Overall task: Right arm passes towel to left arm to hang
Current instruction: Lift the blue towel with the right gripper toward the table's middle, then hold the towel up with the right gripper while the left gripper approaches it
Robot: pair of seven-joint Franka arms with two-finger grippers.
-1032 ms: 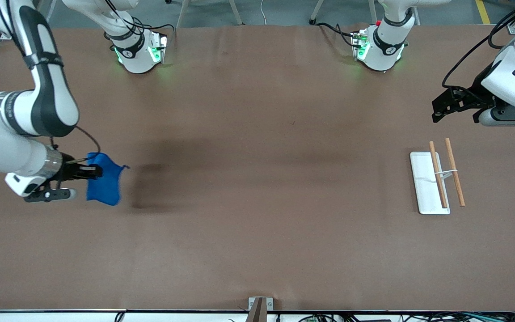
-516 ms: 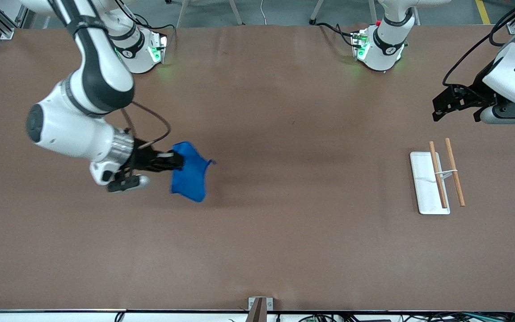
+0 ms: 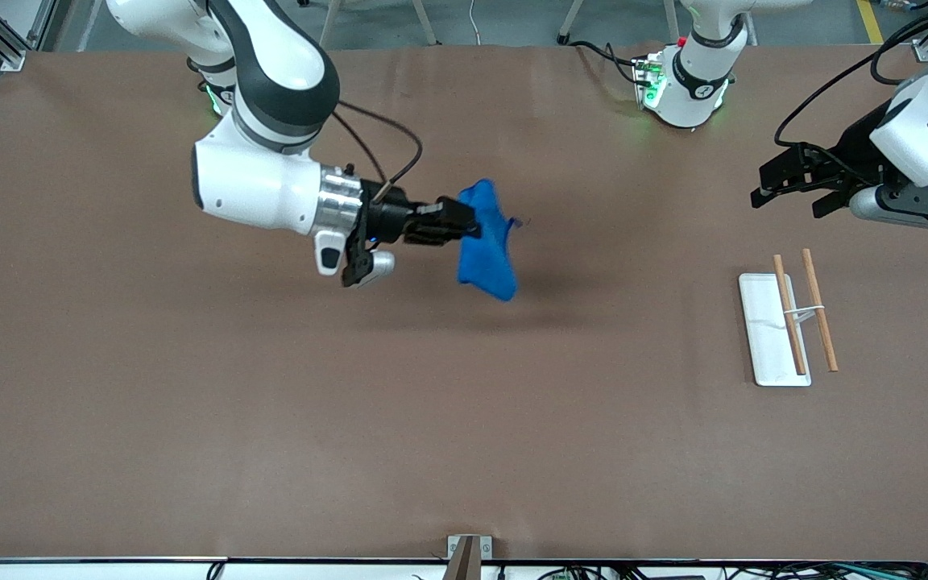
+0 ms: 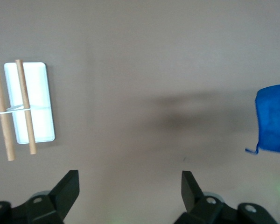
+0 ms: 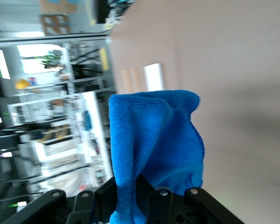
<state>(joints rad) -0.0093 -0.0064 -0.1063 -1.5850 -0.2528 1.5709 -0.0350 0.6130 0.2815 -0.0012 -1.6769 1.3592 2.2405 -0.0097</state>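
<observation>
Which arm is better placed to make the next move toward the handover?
Right. The right gripper is shut on the towel, which hangs in the air over mid-table. The left gripper is open and holds nothing, over the left arm's end near the white tray with two wooden rods.

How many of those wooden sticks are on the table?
2. One wooden stick lies across the white tray, toward the left arm's end of the table. The other wooden stick lies just beside the tray, closer to that end. None looks hidden.
</observation>
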